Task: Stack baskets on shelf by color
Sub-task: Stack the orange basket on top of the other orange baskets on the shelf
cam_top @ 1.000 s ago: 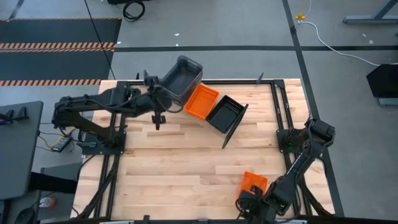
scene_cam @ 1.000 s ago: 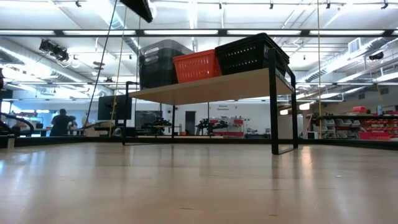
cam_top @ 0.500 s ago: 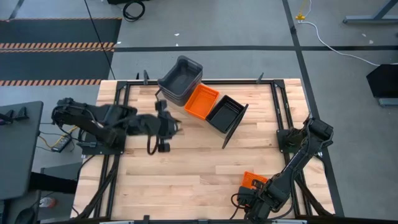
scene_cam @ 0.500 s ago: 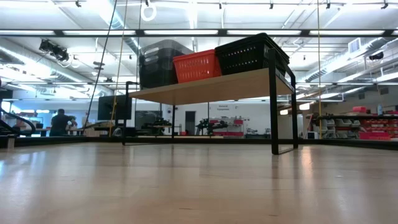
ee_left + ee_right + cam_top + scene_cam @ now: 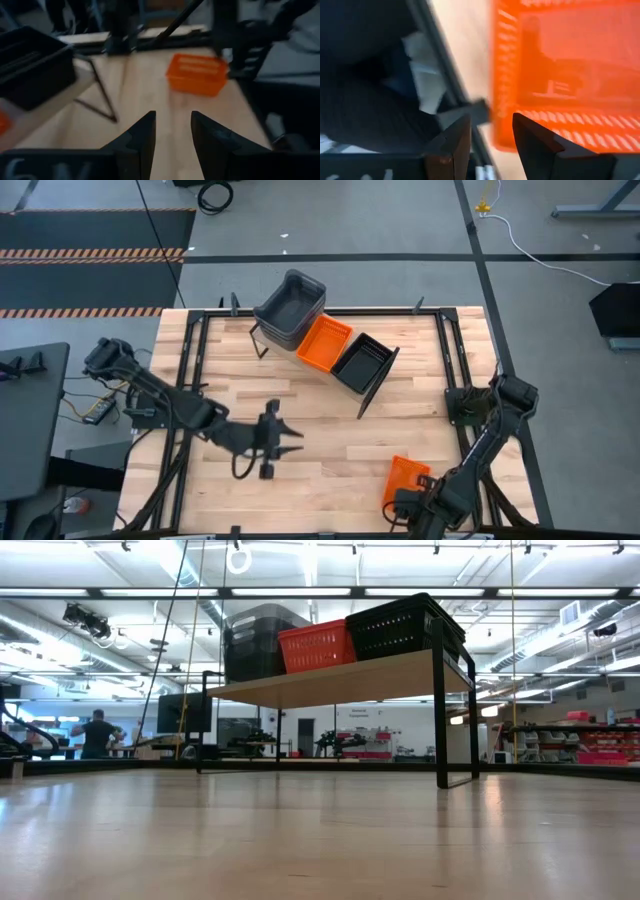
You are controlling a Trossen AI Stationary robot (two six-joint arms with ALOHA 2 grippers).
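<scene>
The shelf (image 5: 372,385) stands slantwise at the table's far middle, a light plank on black end frames (image 5: 440,690). On it sit a grey basket stack (image 5: 290,308), an orange basket (image 5: 323,343) and a black basket (image 5: 362,362). They show in a row in the low view: grey (image 5: 262,640), orange (image 5: 318,645), black (image 5: 405,628). A single orange basket (image 5: 408,477) rests on the table near the near right edge. My left gripper (image 5: 290,442) hovers open over mid-table, pointing right. My right gripper (image 5: 398,506) is open at that basket's near corner (image 5: 502,142), which lies between its fingers.
Black frame rails (image 5: 190,380) run along the table's left and right sides. The slatted wooden tabletop (image 5: 320,440) spreads between the shelf and the single orange basket. In the low view a person (image 5: 97,732) stands in the room far behind the table.
My left gripper has drawn away from the grey basket stack on the shelf and swung toward the table's near edge and middle, turning until it points right. The grey stack has stayed on the shelf.
</scene>
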